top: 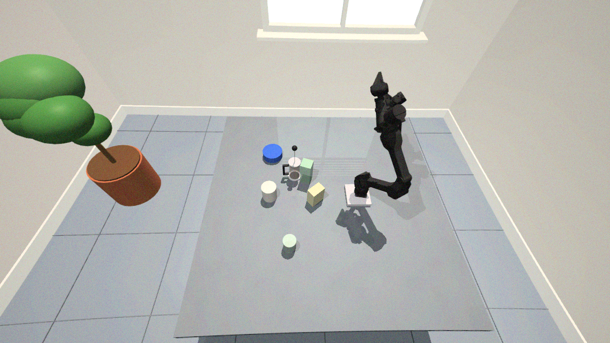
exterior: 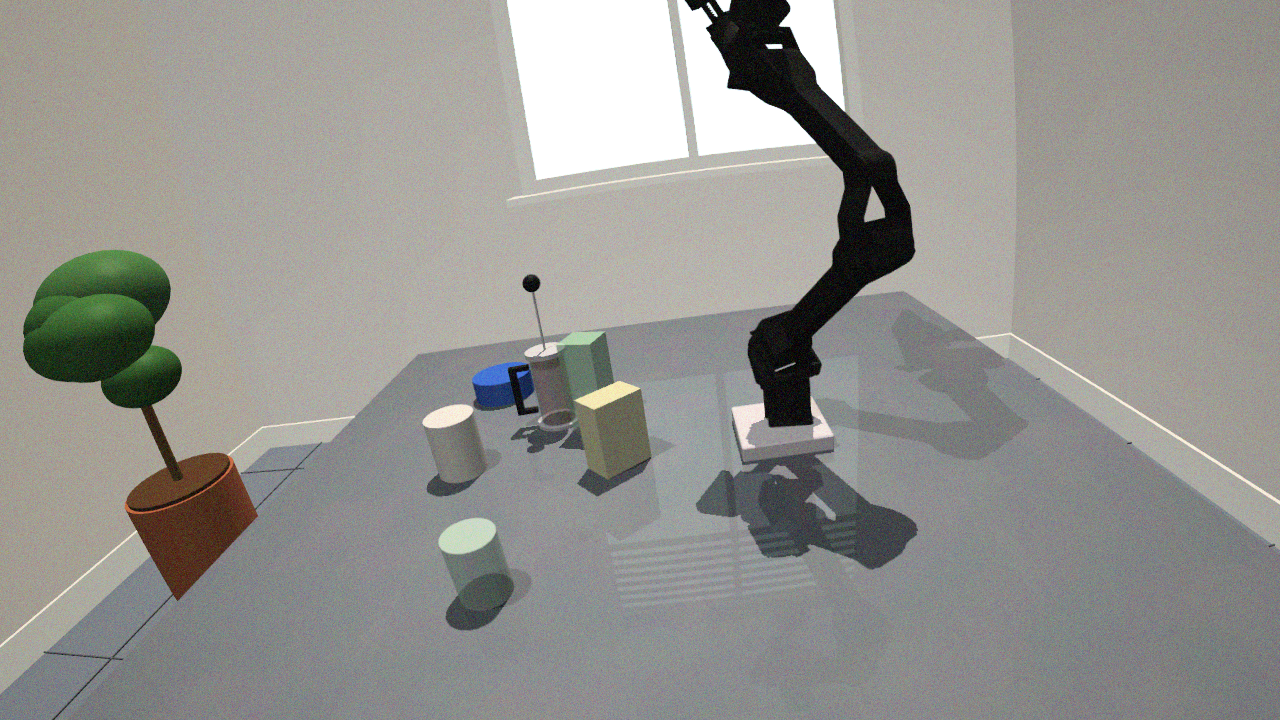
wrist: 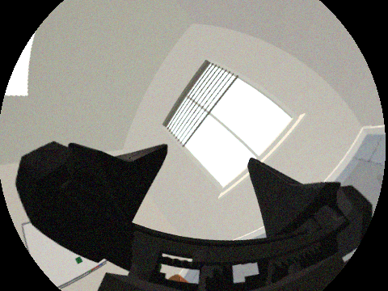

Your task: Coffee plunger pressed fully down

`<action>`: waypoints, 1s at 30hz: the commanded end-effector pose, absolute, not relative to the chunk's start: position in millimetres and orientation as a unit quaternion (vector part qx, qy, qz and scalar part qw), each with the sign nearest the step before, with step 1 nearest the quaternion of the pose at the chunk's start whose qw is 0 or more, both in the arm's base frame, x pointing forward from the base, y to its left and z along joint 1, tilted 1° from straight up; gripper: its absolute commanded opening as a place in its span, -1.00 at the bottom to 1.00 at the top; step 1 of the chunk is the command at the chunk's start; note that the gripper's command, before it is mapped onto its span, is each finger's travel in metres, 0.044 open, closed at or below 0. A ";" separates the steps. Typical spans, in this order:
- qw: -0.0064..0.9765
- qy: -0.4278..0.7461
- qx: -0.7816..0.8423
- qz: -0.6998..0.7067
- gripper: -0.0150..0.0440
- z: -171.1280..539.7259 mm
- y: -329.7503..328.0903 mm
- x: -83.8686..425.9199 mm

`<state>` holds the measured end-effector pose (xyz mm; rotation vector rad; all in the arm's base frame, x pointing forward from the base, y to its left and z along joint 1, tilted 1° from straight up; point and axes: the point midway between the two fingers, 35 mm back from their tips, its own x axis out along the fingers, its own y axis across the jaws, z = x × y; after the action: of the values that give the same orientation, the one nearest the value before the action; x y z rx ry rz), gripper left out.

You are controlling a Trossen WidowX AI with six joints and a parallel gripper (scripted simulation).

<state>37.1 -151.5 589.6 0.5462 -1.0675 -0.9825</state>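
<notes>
— Top view first: where is your gripper, and where's the press?

— My gripper (top: pixel 378 81) is reared high over the far side of the mat (top: pixel 256 281), pointing up toward the window (top: pixel 343 12), well apart from everything. The French press (top: pixel 293 169) stands upright between the blue disc (top: pixel 272 152) and the green box (top: pixel 306 168), which is just beside it, plunger knob (top: pixel 294 147) fully raised. I judge nothing pressed yet.

— And from the exterior view?

— The knob (exterior: pixel 530 282) sits high on its thin rod above the glass body (exterior: pixel 546 385), handle facing the cream cylinder (exterior: pixel 453 442). The yellow box (exterior: pixel 613 428) stands in front on my side, so I'd judge a descent from straight above is the safe line. My arm (exterior: pixel 859 223) runs out of the top edge; the gripper is cut off there.

— The wrist view?

— My fingers are spread wide with nothing between them, framing only wall and the window (wrist: pixel 232 121). The press isn't visible here at all.
</notes>
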 end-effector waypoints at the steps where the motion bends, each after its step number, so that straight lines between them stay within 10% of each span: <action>1: 0.773 -0.381 0.245 -0.444 1.00 564.4 -172.2 85.5; 19: 0.961 0.092 0.124 -0.228 1.00 402.4 -121.5 290.5; 30: 0.966 0.247 0.025 -0.068 1.00 329.4 -65.6 330.9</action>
<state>330.3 -68.2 331.5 0.0705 0.4889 -0.1658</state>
